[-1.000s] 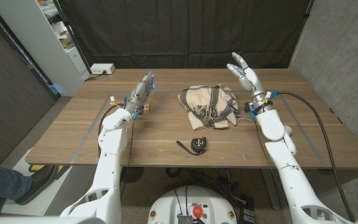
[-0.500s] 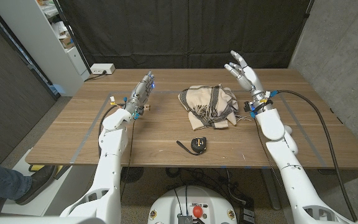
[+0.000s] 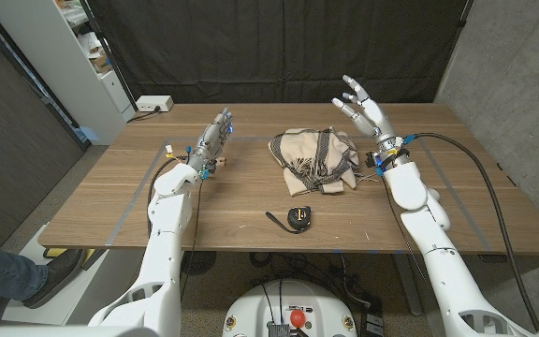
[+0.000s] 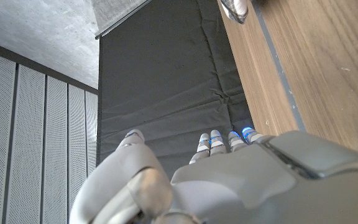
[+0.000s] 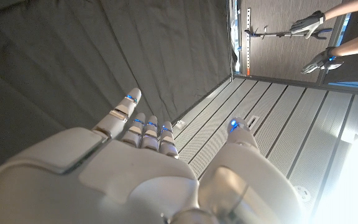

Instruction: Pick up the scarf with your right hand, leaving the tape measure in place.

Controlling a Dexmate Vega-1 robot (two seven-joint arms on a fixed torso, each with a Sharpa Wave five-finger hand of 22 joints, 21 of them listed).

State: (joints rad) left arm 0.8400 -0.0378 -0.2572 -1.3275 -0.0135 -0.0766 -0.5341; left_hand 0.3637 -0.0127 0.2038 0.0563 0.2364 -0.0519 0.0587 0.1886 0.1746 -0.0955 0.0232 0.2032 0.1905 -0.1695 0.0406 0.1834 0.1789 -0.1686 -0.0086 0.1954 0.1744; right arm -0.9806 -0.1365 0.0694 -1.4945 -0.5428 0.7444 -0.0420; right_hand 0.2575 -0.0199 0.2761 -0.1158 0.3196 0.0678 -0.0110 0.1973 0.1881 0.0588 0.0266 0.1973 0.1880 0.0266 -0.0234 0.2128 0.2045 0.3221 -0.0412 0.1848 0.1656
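Risk is judged to lie nearest the robot: the tape [image 3: 298,217] sits close below the scarf's fringe and could be dragged if loose tassels are swept along. The scarf [image 3: 313,158] is bunched just left of the right hand [image 3: 363,107], which is raised with fingers spread, empty. The left hand [image 3: 215,134] is held straight, empty. No containers are seen.

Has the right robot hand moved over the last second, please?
Yes. The right robot hand, raised and open, has drifted slightly toward the robot's left, closing in above the scarf, which has stayed put.
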